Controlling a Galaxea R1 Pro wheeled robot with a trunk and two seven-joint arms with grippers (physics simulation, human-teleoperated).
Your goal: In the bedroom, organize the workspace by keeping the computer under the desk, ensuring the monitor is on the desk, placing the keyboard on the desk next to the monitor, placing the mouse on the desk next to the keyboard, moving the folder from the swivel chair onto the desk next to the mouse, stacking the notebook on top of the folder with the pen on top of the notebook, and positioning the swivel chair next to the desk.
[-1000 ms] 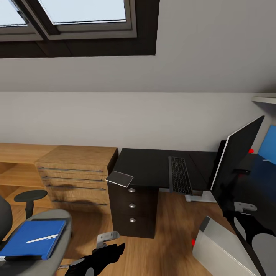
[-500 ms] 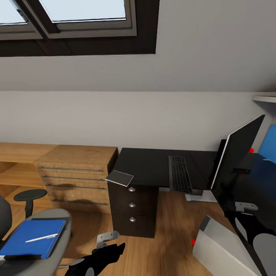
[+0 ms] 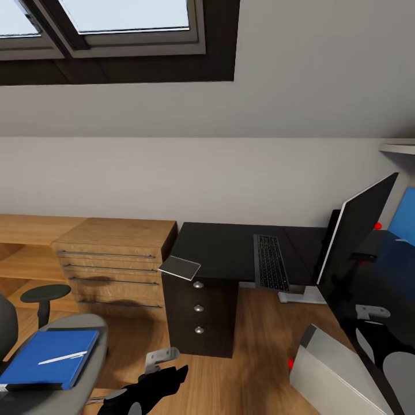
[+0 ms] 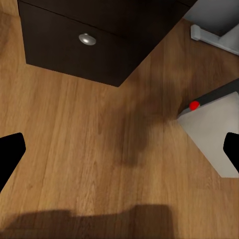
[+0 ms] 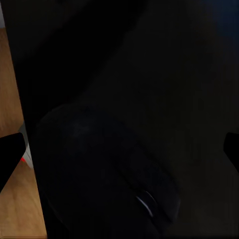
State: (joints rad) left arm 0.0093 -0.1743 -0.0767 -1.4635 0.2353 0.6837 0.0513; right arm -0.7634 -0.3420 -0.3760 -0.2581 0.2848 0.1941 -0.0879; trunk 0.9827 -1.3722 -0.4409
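Observation:
The desk [image 3: 227, 248] has a glossy black top, and the keyboard [image 3: 271, 263] lies on it. The grey notebook [image 3: 180, 268] overhangs its front corner above the drawers. At the right stands the monitor [image 3: 354, 233], seen nearly edge-on. The computer [image 3: 337, 374] sits tilted on the floor, red light [image 4: 194, 105] showing. The blue folder [image 3: 49, 357] rests on the swivel chair [image 3: 92, 351], with the pen [image 3: 62, 358] on top. My left gripper [image 4: 119, 149] is open over bare floor. My right gripper [image 5: 119, 149] is open over the dark glossy top. A rounded dark shape there is unclear.
A light wooden drawer cabinet [image 3: 112, 265] stands left of the desk, with low wooden shelving beyond it. The desk's white foot [image 3: 300, 297] rests on the wood floor [image 3: 259, 346] between the drawer unit [image 3: 199, 314] and the computer. A sloped wall and skylight are above.
The right arm's grey bracket has crept slightly down and to the right. Everything else stands as before.

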